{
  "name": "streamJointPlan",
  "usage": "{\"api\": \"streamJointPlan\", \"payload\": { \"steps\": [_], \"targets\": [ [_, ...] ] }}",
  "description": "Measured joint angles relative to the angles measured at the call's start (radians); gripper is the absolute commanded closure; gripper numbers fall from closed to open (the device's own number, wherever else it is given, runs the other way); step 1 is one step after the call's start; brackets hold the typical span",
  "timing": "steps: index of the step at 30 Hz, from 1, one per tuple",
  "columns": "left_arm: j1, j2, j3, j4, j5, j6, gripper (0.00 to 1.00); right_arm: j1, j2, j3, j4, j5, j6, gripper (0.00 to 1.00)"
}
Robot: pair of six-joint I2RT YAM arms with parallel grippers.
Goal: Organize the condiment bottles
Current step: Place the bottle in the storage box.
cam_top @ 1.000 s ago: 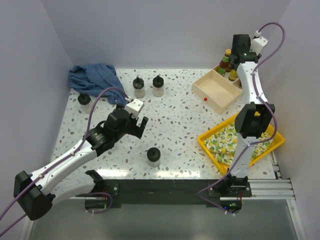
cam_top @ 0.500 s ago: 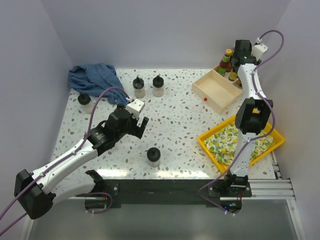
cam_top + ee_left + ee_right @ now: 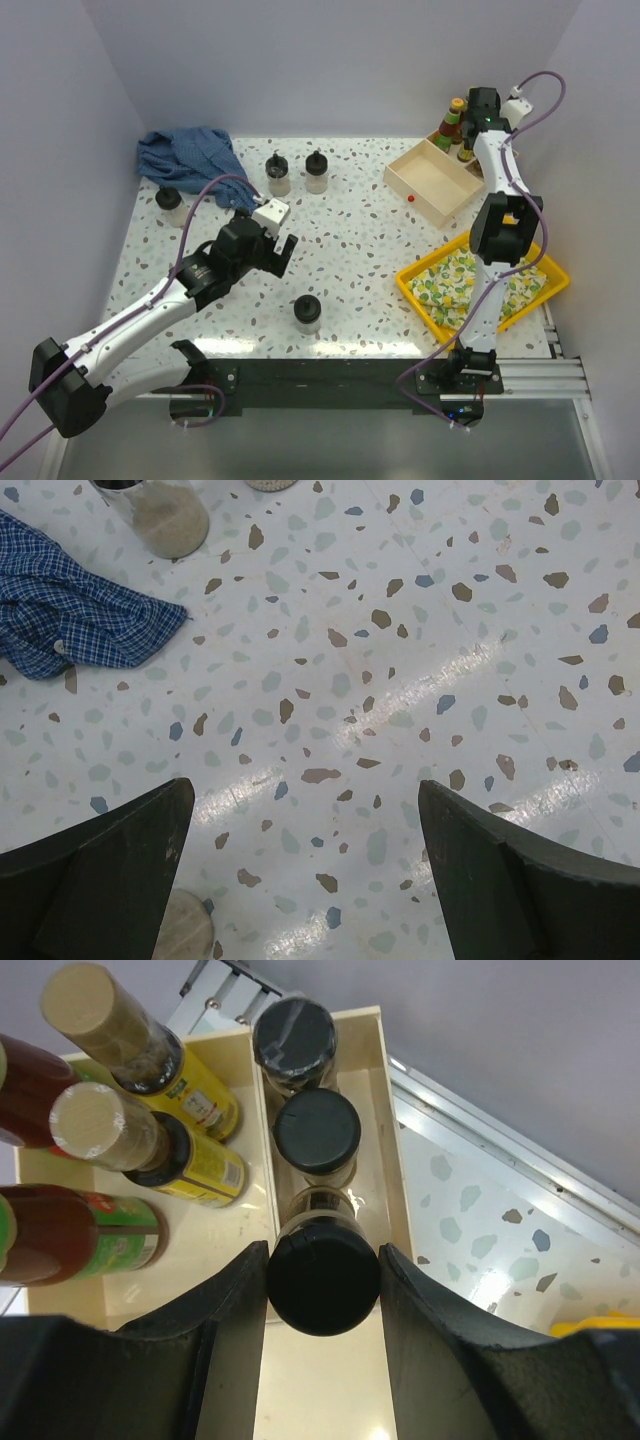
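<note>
4 jars (image 3: 308, 313): loose on counter (image 3: 360, 230)
Tray (image 3: 435, 185): sauces (image 3: 205, 1110), 2 jars (image 3: 316, 1132) in
Right fingers (image 3: 200, 1360): gripping jar (image 3: 322, 1278) over tray
Left fingers (image 3: 100, 880): open

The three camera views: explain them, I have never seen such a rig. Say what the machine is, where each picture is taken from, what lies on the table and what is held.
The machine is two robot arms bolted at the near edge of a speckled table. The overhead view looks down from behind them; the other two come from a camera on each wrist, showing that arm's own dark fingers. The left gripper is open and empty above the table. The right gripper is shut on a small clear jar with a black lid, in line with two similar jars in the narrow compartment of a beige wooden divided tray. Slim sauce bottles stand in the next compartment. Four more black-lidded jars, a blue checked cloth and a yellow lemon-patterned tray sit on the table.
</note>
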Motion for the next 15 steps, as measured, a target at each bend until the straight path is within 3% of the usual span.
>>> {"api": "streamJointPlan", "payload": {
  "steps": [4,7,8,11,15],
  "targets": [
    [0.0,0.001,0.0,0.0,0.0,0.0,0.0,-0.004,0.028,0.0,-0.003,-0.015,0.012,0.98],
    [0.0,0.001,0.0,0.0,0.0,0.0,0.0,-0.004,0.035,0.0,-0.004,-0.018,0.014,0.88],
    [0.0,0.001,0.0,0.0,0.0,0.0,0.0,-0.005,0.036,0.0,-0.004,-0.018,0.014,0.79],
    [0.0,0.002,0.0,0.0,0.0,0.0,0.0,-0.006,0.036,0.0,-0.003,-0.018,0.014,0.64],
    [0.0,0.002,0.0,-0.001,0.0,0.001,0.0,-0.007,0.037,0.0,-0.004,-0.018,0.016,0.6]
  ]
}}
